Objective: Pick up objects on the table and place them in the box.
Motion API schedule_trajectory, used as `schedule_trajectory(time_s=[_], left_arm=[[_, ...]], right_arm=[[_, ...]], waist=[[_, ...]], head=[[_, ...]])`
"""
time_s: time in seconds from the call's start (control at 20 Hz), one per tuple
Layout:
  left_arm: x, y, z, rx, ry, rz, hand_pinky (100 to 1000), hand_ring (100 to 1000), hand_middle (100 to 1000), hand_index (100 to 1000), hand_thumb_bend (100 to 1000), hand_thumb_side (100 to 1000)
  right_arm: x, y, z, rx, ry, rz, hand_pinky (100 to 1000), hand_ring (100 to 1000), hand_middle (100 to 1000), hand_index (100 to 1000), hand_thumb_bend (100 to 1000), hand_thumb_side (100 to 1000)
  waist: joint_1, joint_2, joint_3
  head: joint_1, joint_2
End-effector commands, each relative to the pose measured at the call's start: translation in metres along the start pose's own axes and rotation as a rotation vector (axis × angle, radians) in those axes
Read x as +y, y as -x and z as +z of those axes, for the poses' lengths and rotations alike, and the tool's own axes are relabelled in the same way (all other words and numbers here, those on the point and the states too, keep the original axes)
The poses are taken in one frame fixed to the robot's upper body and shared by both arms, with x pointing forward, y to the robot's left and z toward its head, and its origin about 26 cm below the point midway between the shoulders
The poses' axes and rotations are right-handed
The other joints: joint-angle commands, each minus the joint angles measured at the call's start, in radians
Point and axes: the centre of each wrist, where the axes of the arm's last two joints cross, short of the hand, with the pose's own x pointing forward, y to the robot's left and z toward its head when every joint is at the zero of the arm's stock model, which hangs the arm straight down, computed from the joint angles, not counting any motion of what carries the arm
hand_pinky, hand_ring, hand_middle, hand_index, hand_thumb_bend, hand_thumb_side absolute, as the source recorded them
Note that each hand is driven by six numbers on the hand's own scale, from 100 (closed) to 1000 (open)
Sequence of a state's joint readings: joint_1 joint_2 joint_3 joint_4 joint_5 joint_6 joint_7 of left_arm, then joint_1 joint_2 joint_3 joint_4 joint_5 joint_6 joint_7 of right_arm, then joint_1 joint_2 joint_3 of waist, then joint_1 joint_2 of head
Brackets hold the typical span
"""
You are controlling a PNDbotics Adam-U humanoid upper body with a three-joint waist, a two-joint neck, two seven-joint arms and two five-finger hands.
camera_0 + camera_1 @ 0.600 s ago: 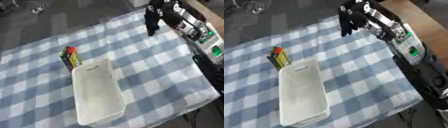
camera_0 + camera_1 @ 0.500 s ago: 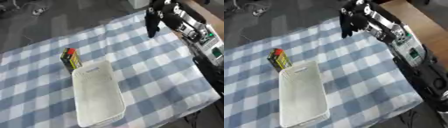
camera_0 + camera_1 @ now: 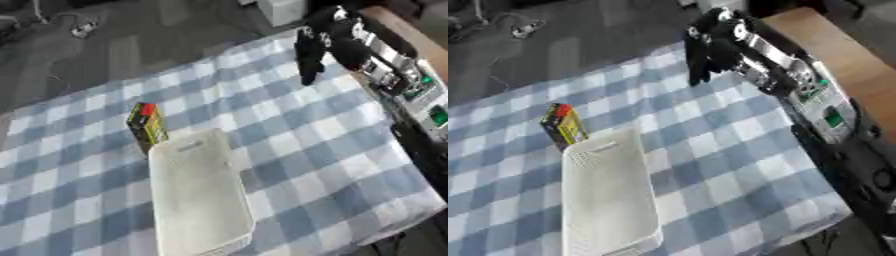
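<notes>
A small yellow and dark green box with a red top (image 3: 146, 125) stands on the blue and white checked cloth, touching the far end of the long white plastic box (image 3: 198, 190). My right hand (image 3: 309, 56) hangs over the far right part of the table, fingers straight and pointing down, holding nothing. It is well to the right of and beyond the small box. The left hand shows in neither view.
The checked table (image 3: 297, 145) ends close at the right and near edges. My right arm (image 3: 798, 85) with its silver parts runs down the right side. A wooden surface (image 3: 846, 55) lies beyond the right edge, and cables (image 3: 79, 30) lie on the dark floor.
The whole picture has shifted a little, so the head has moved. The right hand stays over the far right of the table with fingers down.
</notes>
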State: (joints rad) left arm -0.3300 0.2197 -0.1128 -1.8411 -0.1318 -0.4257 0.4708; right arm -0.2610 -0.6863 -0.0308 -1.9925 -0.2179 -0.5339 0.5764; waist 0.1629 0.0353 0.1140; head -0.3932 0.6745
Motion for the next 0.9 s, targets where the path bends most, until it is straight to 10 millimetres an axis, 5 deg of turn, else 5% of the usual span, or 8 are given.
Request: schedule_trajectory(time_s=[0.05, 0.7, 0.9], left_arm=[[0.008, 0.004, -0.008, 0.003, 0.03, -0.083, 492, 474, 760, 869, 788, 659], [0.062, 0.088, -0.006, 0.202, 0.196, -0.529, 467, 474, 753, 851, 780, 708], [0.082, 0.107, -0.004, 0.275, 0.259, -0.637, 467, 473, 750, 845, 766, 731]], right_arm=[[-0.005, -0.003, -0.001, -0.097, -0.128, 0.09, 100, 285, 388, 495, 100, 1000], [-0.005, -0.003, -0.002, -0.099, -0.142, 0.078, 100, 285, 389, 496, 100, 1000], [-0.006, -0.003, -0.003, -0.099, -0.144, 0.072, 100, 284, 389, 496, 100, 1000]], waist=[[-0.009, -0.013, 0.003], [0.0, -0.021, -0.015], [0.004, -0.025, -0.02]], head=[[0.019, -0.015], [0.05, -0.018], [0.082, 0.01]])
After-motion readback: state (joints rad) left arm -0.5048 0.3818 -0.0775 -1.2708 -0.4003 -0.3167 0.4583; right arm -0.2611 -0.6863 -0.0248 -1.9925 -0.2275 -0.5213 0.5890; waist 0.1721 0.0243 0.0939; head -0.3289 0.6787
